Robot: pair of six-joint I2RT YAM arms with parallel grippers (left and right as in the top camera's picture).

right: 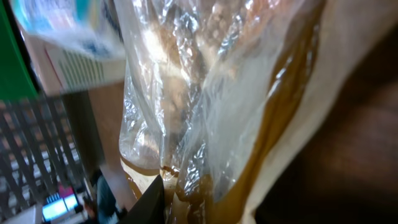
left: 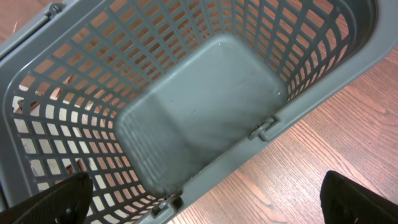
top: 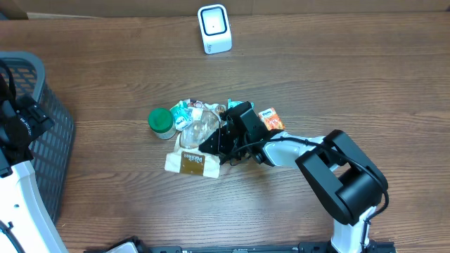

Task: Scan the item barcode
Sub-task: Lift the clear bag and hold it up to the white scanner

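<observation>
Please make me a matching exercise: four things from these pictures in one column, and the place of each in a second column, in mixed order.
1. white rounded plastic scanner
2. grey plastic lattice basket
3. small round green-lidded jar
4. small orange snack packet

A. left edge of the brown wooden table
B. right side of the pile of packaged goods
C. alone, near the table's far edge
D. left side of the pile

Pairs: 1-C, 2-A, 3-D, 4-B

No legible wording anywhere. White print on the brown label (top: 191, 162) of the clear bag (top: 200, 130), too small to read; dark barcode-like stripes on a blurred white carton (right: 78, 65), likewise unreadable.
</observation>
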